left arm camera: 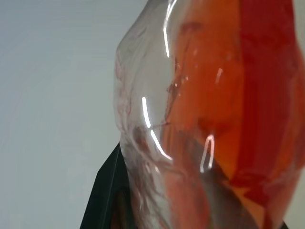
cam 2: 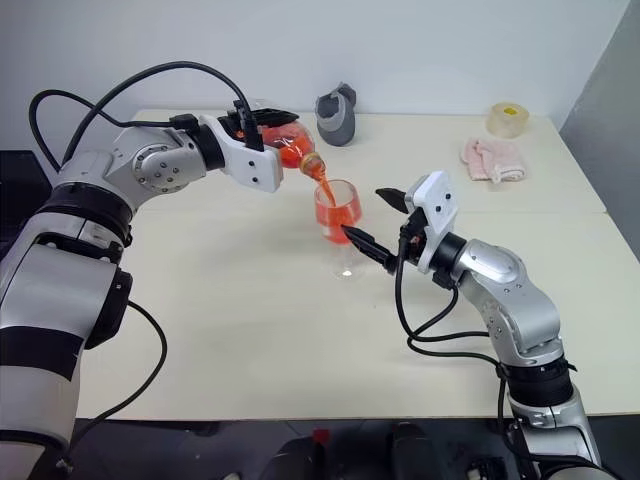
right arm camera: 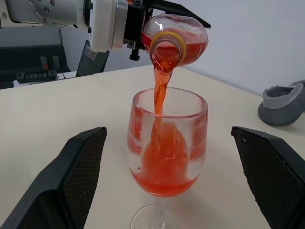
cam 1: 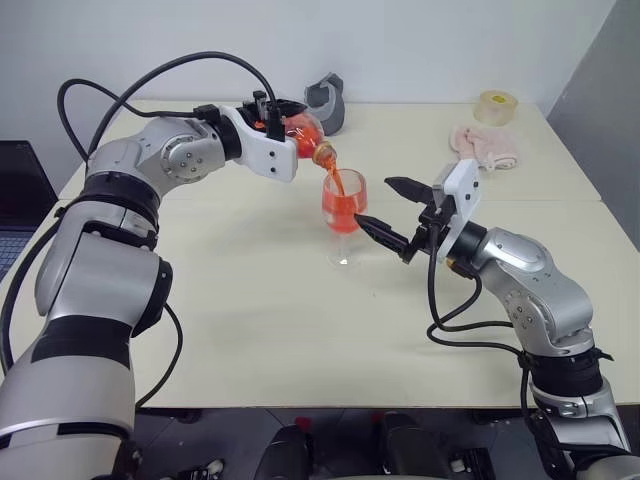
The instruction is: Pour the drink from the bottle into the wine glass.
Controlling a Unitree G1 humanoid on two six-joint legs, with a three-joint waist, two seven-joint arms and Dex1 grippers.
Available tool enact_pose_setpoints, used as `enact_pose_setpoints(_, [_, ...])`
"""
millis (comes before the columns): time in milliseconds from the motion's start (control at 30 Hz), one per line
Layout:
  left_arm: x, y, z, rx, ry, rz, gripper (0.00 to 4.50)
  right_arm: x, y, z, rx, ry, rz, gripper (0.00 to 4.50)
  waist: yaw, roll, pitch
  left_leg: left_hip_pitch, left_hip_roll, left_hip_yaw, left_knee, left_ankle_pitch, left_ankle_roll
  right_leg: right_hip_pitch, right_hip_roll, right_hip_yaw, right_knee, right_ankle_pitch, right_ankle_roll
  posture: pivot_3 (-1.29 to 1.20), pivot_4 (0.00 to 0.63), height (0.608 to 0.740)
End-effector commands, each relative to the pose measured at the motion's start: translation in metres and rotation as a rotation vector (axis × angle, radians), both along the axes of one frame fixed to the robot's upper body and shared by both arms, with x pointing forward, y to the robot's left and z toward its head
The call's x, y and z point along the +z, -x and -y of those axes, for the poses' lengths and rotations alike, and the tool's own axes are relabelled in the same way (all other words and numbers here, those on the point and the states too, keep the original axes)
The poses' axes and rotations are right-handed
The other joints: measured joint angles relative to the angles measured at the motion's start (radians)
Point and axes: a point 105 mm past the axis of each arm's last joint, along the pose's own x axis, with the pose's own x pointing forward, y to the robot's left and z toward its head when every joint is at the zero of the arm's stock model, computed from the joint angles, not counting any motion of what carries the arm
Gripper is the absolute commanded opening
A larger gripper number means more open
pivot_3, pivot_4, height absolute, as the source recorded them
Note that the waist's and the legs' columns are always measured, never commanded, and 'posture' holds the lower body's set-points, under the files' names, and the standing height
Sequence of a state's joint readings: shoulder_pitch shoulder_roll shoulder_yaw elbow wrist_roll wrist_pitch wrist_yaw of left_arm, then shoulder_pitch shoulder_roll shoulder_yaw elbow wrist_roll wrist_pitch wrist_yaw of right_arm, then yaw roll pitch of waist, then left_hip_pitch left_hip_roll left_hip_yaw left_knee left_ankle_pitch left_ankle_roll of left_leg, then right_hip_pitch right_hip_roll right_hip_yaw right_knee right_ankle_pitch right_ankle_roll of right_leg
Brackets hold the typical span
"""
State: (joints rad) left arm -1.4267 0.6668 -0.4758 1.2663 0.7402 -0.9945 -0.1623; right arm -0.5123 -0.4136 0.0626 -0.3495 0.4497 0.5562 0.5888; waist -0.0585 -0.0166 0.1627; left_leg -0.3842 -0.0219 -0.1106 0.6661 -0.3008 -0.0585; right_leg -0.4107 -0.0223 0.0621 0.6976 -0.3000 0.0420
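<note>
My left gripper (cam 1: 283, 120) is shut on the small clear bottle (cam 1: 302, 135), which is tipped with its orange-ringed neck (right arm camera: 167, 44) down over the wine glass (cam 1: 343, 205). The red-pink drink (right arm camera: 159, 90) falls in a thin stream from the neck into the bowl, and a pool of it fills the lower bowl (right arm camera: 164, 171). Close up, the bottle's body (left arm camera: 200, 119) still holds red liquid, and a black finger (left arm camera: 107, 191) lies against it. The glass stands upright on the table. My right gripper (cam 1: 375, 203) is open, one finger on each side of the bowl, clear of it.
Behind the bottle, at the table's far edge, sits a grey moulded object (cam 1: 328, 103). A roll of tape (cam 1: 497, 106) and a pink cloth (cam 1: 486, 145) lie at the far right. A dark laptop (cam 1: 20, 200) sits off the table's left side. The cream table (cam 1: 260, 330) stretches bare toward me.
</note>
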Motion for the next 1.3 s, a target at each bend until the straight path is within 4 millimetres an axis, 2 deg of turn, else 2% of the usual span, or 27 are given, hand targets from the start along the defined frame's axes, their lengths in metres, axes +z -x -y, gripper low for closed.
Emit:
enact_pose_setpoints(33, [0.027,0.004,0.0,-0.013,0.009,0.08,1.26,0.008,0.006,-0.002,0.012,-0.01,0.046,4.5,0.0,0.0,0.0,0.0,0.0,0.0,0.0,0.0,0.0,0.0,0.0,0.0,0.0,0.0,0.0,0.0,0.15,0.74])
enact_pose_setpoints(433, [0.029,0.004,-0.002,0.0,0.006,0.086,1.26,0.008,0.006,-0.002,0.014,-0.009,0.044,4.5,0.0,0.0,0.0,0.0,0.0,0.0,0.0,0.0,0.0,0.0,0.0,0.0,0.0,0.0,0.0,0.0,0.15,0.74])
enact_pose_setpoints(667, [0.02,0.002,0.001,-0.005,0.055,0.024,1.26,0.008,0.005,-0.001,0.005,-0.008,0.044,4.5,0.0,0.0,0.0,0.0,0.0,0.0,0.0,0.0,0.0,0.0,0.0,0.0,0.0,0.0,0.0,0.0,0.15,0.74])
enact_pose_setpoints(900, [0.012,-0.002,0.004,-0.006,0.199,-0.116,1.26,0.008,0.005,0.001,-0.003,-0.01,0.042,4.5,-0.002,0.0,0.0,0.0,0.0,0.0,0.001,0.0,0.0,0.0,0.0,0.0,0.0,0.0,0.0,0.0,0.15,0.74])
enact_pose_setpoints(1300, [0.024,-0.003,0.004,-0.06,0.525,-0.301,1.26,0.008,0.005,0.0,0.005,-0.006,0.04,4.5,-0.009,0.0,0.0,0.0,0.0,-0.001,0.002,0.0,0.0,0.0,0.0,0.0,0.001,0.0,0.0,0.0,0.15,0.74])
